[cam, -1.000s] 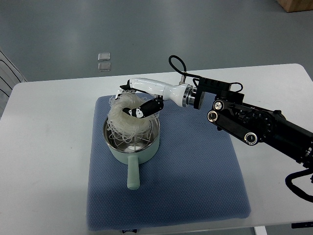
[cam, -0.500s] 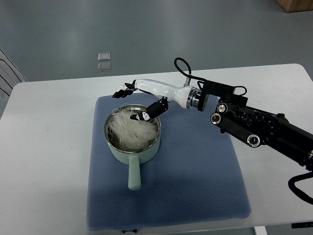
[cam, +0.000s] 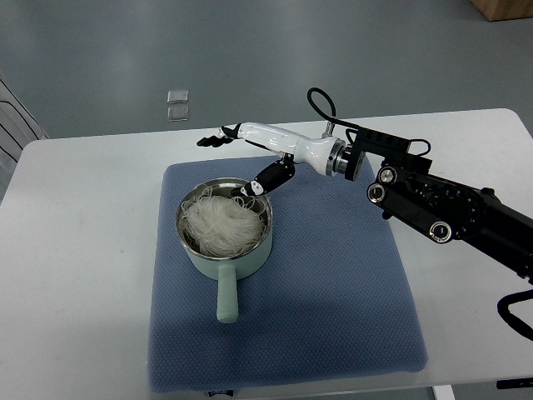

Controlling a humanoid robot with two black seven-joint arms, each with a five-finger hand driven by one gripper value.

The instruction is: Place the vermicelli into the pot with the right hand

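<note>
A pale green pot with a steel inside and a handle toward me stands on the blue mat. A white tangle of vermicelli lies inside the pot. My right hand hovers above and behind the pot's far right rim, its fingers spread and holding nothing. Its thumb hangs near the rim. The black right arm comes in from the right edge. No left arm shows.
The mat lies on a white table. Two small clear squares sit on the grey floor beyond the table. A brown box corner shows at the top right.
The right hand let the vermicelli drop into the pot, opened its fingers, and drew back a little to the right. The noodles settled down inside the pot.
</note>
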